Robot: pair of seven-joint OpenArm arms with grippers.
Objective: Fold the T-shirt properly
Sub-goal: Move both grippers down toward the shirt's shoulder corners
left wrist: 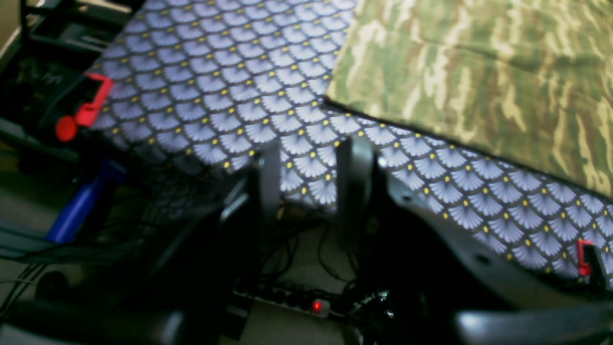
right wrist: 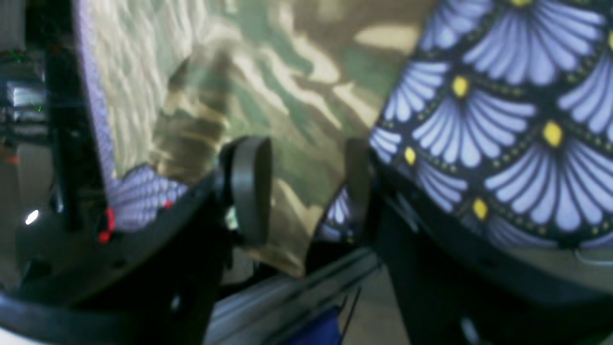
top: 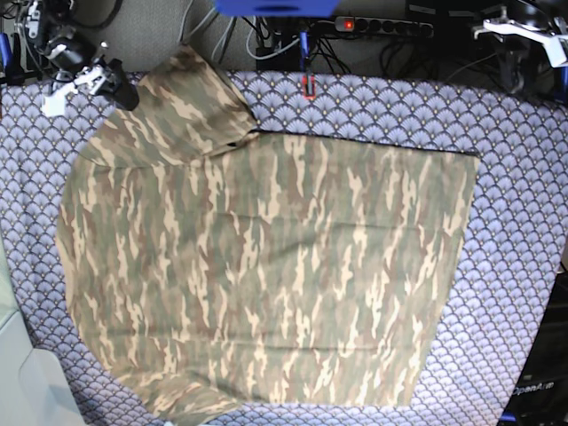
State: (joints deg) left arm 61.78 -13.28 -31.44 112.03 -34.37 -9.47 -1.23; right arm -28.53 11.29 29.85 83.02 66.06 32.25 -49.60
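A: Where's your T-shirt (top: 266, 275)?

B: Spread flat on the tablecloth (top: 519, 177). Your right gripper (right wrist: 304, 191) straddles its edge, jaws apart; left gripper (left wrist: 311, 177) is spread, empty, beside the tablecloth edge.

A purple-grey tablecloth (top: 519, 204) with a fan-scale print and small yellow dots covers the table. Red clamps (left wrist: 91, 103) grip its edge — one at the left, another (left wrist: 583, 258) at the right of the left wrist view. Beyond the far edge lies a black power strip (top: 383, 27) with a lit red switch, among loose black cables (top: 328, 55).
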